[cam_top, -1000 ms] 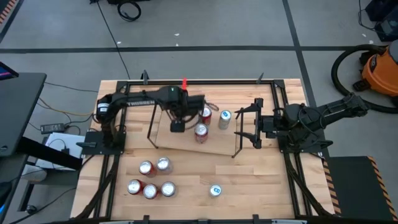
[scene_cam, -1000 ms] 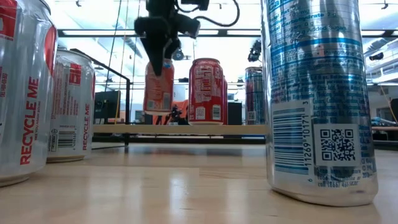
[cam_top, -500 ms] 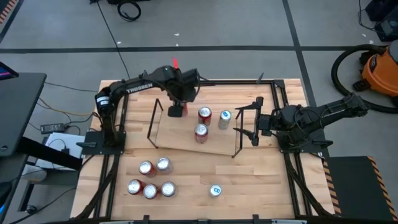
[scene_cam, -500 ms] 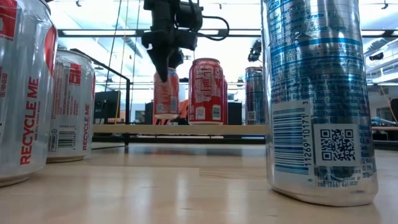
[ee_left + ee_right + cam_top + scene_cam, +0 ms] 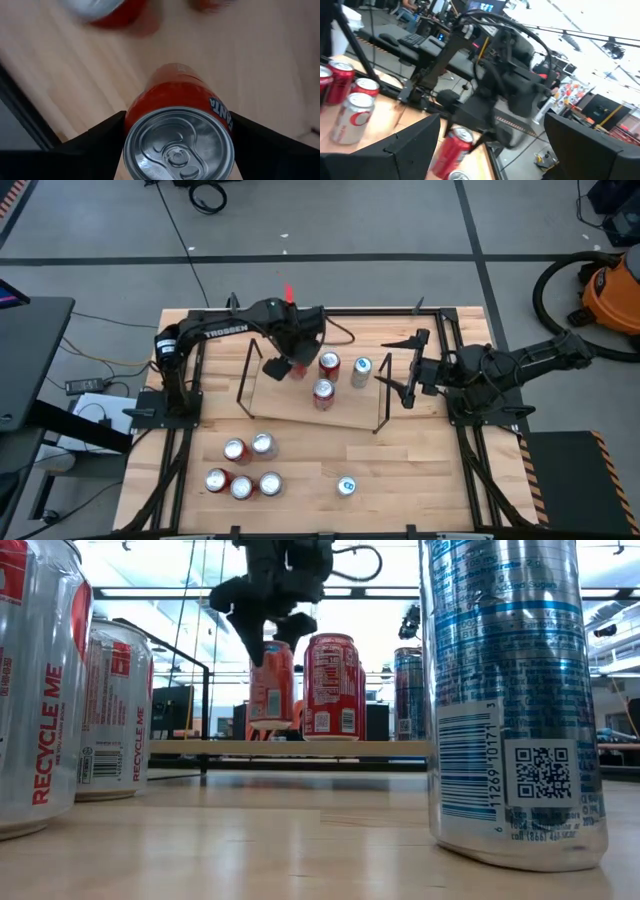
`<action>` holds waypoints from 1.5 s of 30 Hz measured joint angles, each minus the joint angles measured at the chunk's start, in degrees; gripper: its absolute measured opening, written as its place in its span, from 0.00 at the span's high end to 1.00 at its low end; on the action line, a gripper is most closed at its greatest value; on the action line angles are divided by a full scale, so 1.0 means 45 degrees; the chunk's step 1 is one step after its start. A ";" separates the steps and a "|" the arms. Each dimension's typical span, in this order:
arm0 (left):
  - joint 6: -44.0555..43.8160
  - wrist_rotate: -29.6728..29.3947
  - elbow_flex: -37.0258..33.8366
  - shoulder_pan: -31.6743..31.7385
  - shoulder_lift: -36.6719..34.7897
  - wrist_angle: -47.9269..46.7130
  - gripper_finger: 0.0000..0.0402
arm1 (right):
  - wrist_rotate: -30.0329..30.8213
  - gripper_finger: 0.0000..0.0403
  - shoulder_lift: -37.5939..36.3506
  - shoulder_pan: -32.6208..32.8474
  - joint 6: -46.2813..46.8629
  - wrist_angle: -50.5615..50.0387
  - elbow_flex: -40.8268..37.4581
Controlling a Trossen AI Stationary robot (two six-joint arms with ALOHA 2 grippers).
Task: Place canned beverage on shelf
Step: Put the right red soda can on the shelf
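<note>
My left gripper is shut on an orange can over the far left part of the shelf, a light-wood board with black wire frames at its short ends. In the low view the orange can hangs just above the board. Two red cans and a silver can stand on the shelf. My right gripper is open and empty beside the shelf's right frame. My left gripper pinches the orange can between its two fingers, one on each side of the can's wall just under the top rim. The fingers come from above, pointing down. The can hangs below them, slightly tilted, its bottom just clear of the board.
Several red-and-silver cans stand on the tabletop near the left front, and a blue-silver can near the front middle. Black rails run along the table's sides. Bare board lies at the shelf's near left.
My left gripper has kept the orange can at nearly the same spot, over the shelf. The can stays clear of the board and now tilts slightly. My right gripper has turned a little where it waits.
</note>
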 joint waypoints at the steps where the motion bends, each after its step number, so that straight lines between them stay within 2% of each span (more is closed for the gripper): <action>1: 0.0568 -0.0063 0.0000 -0.0125 0.0000 0.0000 0.23 | 0.0000 0.09 0.0000 -0.0085 -0.0005 0.0052 0.0000; 5: 0.2260 -0.0577 0.0000 -0.0400 0.0005 -0.0109 0.23 | -0.0018 0.09 0.0000 -0.0370 -0.0032 0.0059 0.0000; 12: 0.3296 -0.0689 0.0000 -0.0374 0.0005 -0.0151 0.23 | -0.0099 0.09 0.0005 -0.0517 0.0068 -0.0085 0.0000; 22: -0.0009 0.0032 0.0007 -0.0356 0.0668 0.0115 0.23 | -0.0708 0.09 0.0005 -0.0512 0.0178 -0.0056 0.0000; 45: -0.0681 -0.0035 0.0039 0.0351 0.1127 0.0546 0.23 | -0.0733 0.09 0.0005 -0.0512 0.0221 -0.0078 0.0000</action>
